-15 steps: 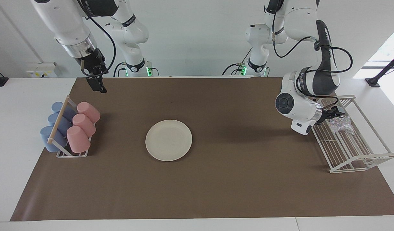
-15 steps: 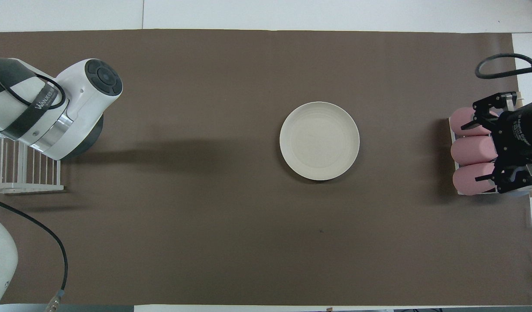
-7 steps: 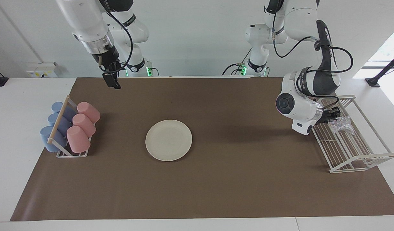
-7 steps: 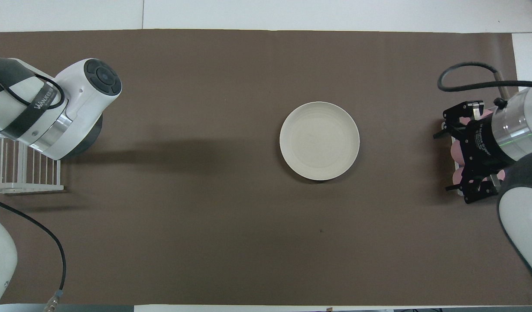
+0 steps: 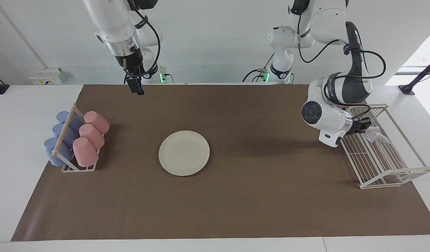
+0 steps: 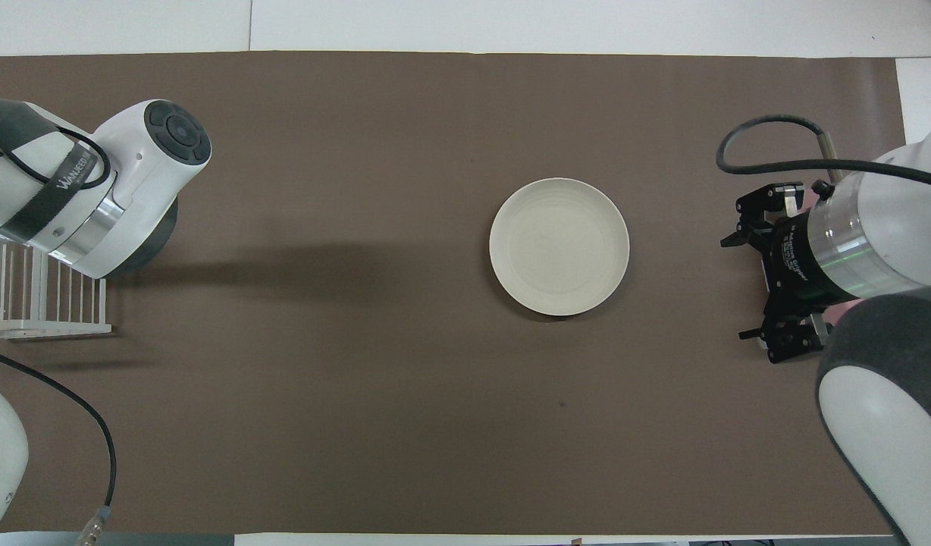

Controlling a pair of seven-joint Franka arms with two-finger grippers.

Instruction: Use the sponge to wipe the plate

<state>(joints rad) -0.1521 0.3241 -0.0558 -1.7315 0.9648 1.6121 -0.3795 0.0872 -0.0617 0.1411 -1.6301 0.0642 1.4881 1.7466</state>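
The cream-white plate [image 5: 184,153] [image 6: 559,246] lies flat in the middle of the brown mat with nothing on it. A silvery crinkled sponge [image 5: 377,135] lies in the white wire rack [image 5: 386,164] at the left arm's end of the table. My left gripper [image 5: 366,127] reaches into that rack and is shut on the sponge's end. In the overhead view the left wrist hides both of them. My right gripper [image 5: 137,89] [image 6: 742,287] hangs open and empty, high over the mat between the cup rack and the plate.
A small rack with pink cups [image 5: 89,134] and blue cups [image 5: 61,137] lying on their sides stands at the right arm's end. The wire rack [image 6: 41,303] has raised side rails around the sponge. The brown mat [image 5: 257,196] covers most of the table.
My left gripper has shut on the sponge, which now looks pinched and pulled. My right arm has swung from over the cup rack toward the middle of the table, staying open.
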